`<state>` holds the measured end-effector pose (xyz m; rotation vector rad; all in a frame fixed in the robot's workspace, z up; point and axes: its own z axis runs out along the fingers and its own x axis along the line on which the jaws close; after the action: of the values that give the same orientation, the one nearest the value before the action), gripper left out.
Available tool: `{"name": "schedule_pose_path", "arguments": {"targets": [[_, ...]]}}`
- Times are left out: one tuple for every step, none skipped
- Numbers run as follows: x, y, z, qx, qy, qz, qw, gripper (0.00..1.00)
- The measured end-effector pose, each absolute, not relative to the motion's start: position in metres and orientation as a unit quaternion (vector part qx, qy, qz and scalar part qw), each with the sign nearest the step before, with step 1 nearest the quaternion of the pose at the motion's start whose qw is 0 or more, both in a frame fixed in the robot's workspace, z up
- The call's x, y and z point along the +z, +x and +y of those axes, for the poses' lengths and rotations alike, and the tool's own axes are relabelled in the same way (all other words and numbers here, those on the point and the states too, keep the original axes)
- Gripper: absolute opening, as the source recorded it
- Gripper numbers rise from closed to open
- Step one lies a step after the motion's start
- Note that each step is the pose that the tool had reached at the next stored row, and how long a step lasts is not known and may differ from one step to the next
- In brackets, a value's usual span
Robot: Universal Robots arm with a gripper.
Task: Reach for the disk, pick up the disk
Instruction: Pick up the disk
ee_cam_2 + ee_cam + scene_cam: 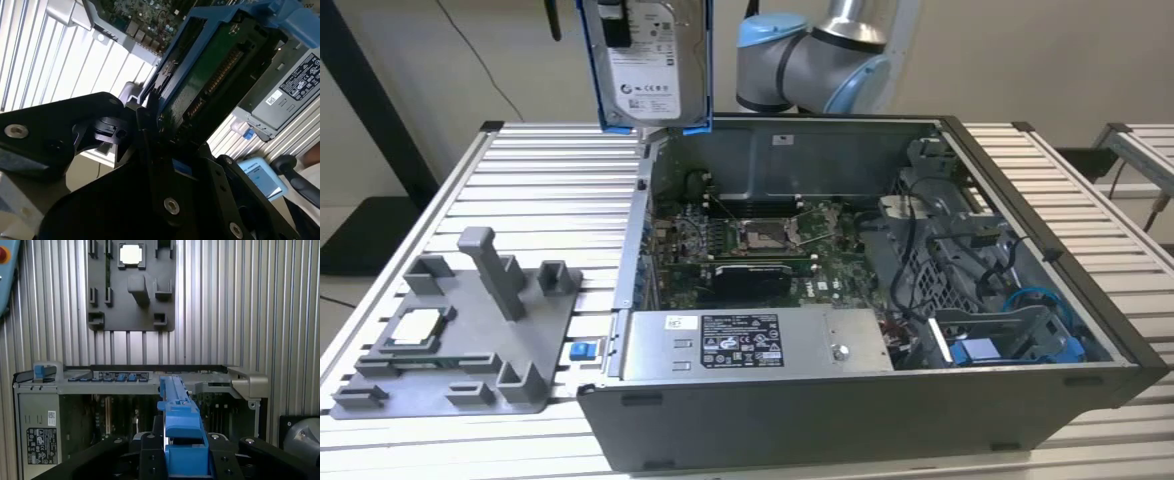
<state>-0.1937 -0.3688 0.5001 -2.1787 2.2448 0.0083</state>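
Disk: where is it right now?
In the exterior view the disk hangs upright above the open computer case's far corner on the exterior view's left, held by the gripper seen in the first wrist view.

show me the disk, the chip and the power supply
the disk (647,80): exterior view, on its white label
the chip (416,327): exterior view, on its white top
the power supply (742,343): exterior view, on its sticker
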Motion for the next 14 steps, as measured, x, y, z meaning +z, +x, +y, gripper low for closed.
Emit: {"name": "schedule_pose_path", "arguments": {"targets": [[0.5,-0.191,-0.369,0.003,-0.696,0.718,0.007,0.0],[0.5,-0.189,-0.369,0.003,-0.696,0.718,0.007,0.0],[0.5,-0.187,-0.369,0.003,-0.696,0.718,0.007,0.0],[0.5,-0.184,-0.369,0.003,-0.696,0.718,0.007,0.0],[0.5,-0.182,-0.369,0.003,-0.696,0.718,0.007,0.0],[0.5,-0.18,-0.369,0.003,-0.696,0.718,0.007,0.0],[0.5,-0.178,-0.369,0.003,-0.696,0.718,0.007,0.0],[0.5,-0.175,-0.369,0.003,-0.696,0.718,0.007,0.0],[0.5,-0.173,-0.369,0.003,-0.696,0.718,0.007,0.0],[0.5,-0.171,-0.369,0.003,-0.696,0.718,0.007,0.0],[0.5,-0.168,-0.369,0.003,-0.696,0.718,0.007,0.0],[0.5,-0.166,-0.369,0.003,-0.696,0.718,0.007,0.0],[0.5,-0.164,-0.369,0.003,-0.696,0.718,0.007,0.0],[0.5,-0.162,-0.369,0.003,-0.696,0.718,0.007,0.0]]}}
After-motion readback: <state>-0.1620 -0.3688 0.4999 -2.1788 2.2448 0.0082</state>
